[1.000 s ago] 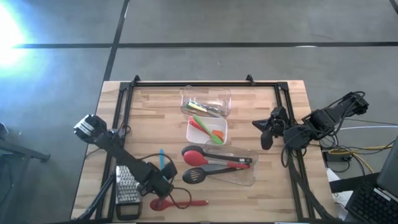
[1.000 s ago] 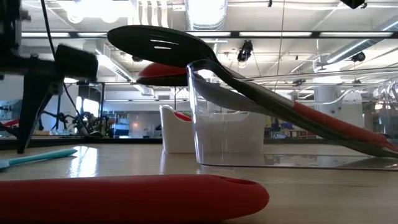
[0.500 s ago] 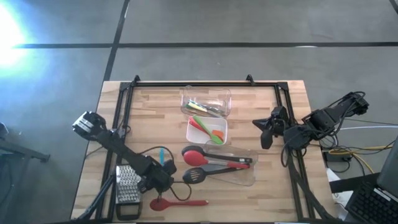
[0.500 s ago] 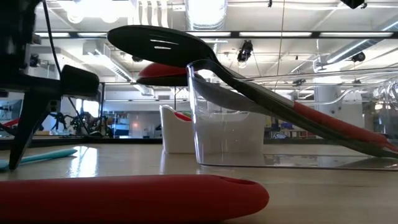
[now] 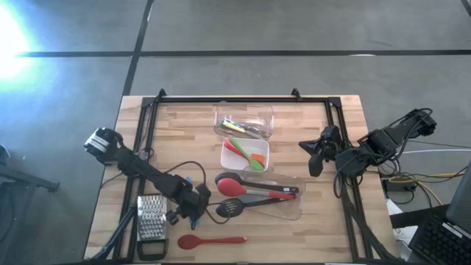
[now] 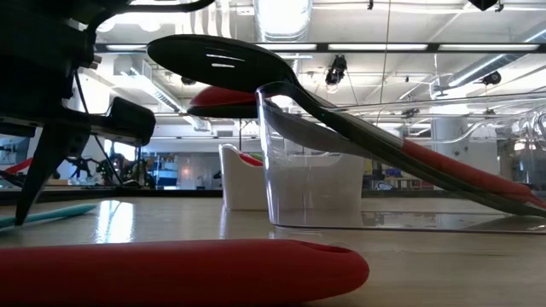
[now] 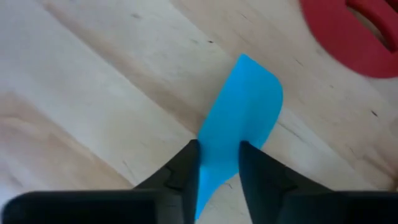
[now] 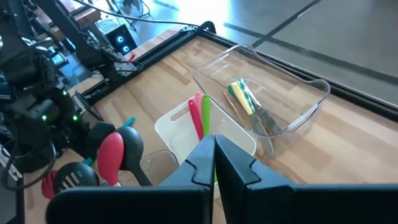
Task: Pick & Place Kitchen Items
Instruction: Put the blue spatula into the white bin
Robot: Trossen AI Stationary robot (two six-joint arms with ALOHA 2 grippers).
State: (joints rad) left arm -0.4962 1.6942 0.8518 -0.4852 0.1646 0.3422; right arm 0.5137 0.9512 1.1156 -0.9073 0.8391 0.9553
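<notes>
Lowered beside the box grater [image 5: 150, 218], left gripper [image 7: 219, 163] now down over the teal spatula [image 7: 239, 121], fingers [image 7: 188, 167] narrowed from wide to either side of its flat blade and apparently touching both edges; not clear yet whether fully clamped. Lies flat on the wood between the grater and the long clear tub [image 5: 297, 210] holding the black slotted spoon [image 5: 232, 208] and red spoon [image 5: 229, 182], with another red spoon [image 5: 210, 241] loose nearby at the front edge.

Looks light, thin and slim, so little force needed. Probably silicone or soft plastic at the blade, likely to flex and slip under a pinch; better held across the narrow neck or stiffer handle than at the broad tip. Being so flat to the counter, needs fingertips right down at the surface to catch the edges. Not fragile; a drop would do no harm.

Right gripper [image 8: 214, 155] closed on nothing, parked above the right side of the counter, near the small white tub [image 8: 180, 127]
</notes>
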